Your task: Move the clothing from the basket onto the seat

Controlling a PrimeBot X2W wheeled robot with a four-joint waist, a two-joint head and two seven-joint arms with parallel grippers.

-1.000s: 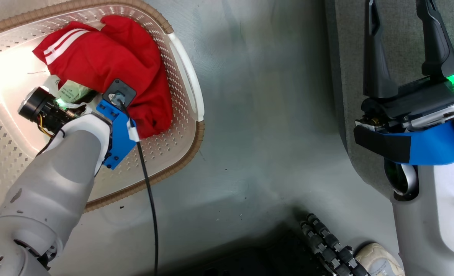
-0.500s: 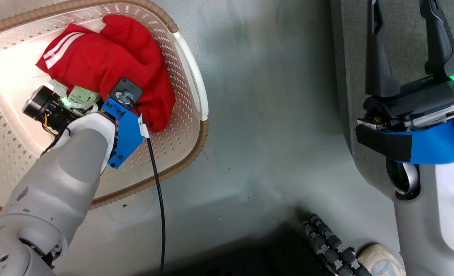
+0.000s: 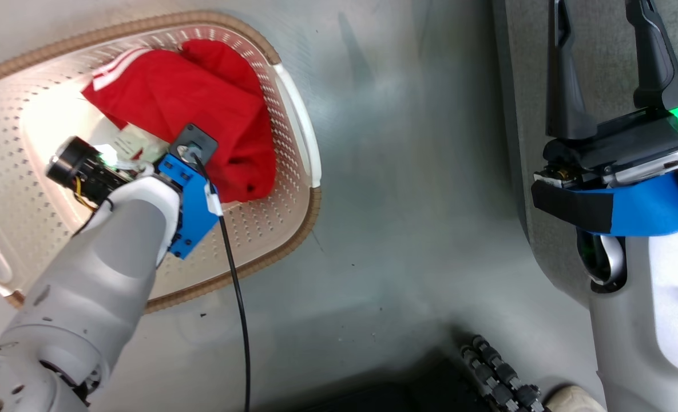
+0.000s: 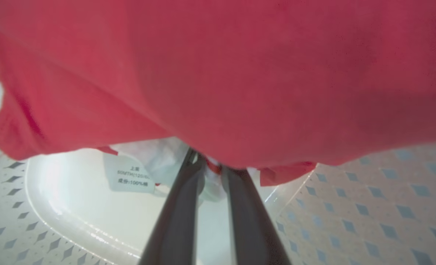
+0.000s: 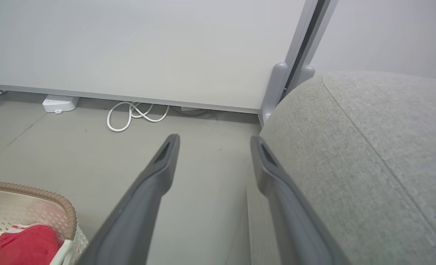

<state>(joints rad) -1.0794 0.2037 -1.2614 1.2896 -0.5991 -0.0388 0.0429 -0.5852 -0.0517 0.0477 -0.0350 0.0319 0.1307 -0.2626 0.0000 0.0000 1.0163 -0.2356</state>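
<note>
Left end effector (image 4: pixel 212 167), jaws narrow, pinches the hem of the clothing (image 3: pixel 201 109) inside the basket (image 3: pixel 314 203), the red heap just ahead of it. Well to the right lies the seat (image 3: pixel 516 68); the right end effector (image 5: pixel 214 140), wide and empty, is nearer it.

a bare lab-like room: plain partition wall (image 5: pixel 148 48), loose white cable (image 5: pixel 133 115), grey floor (image 5: pixel 74 154), sofa seat (image 5: pixel 368 147).
</note>
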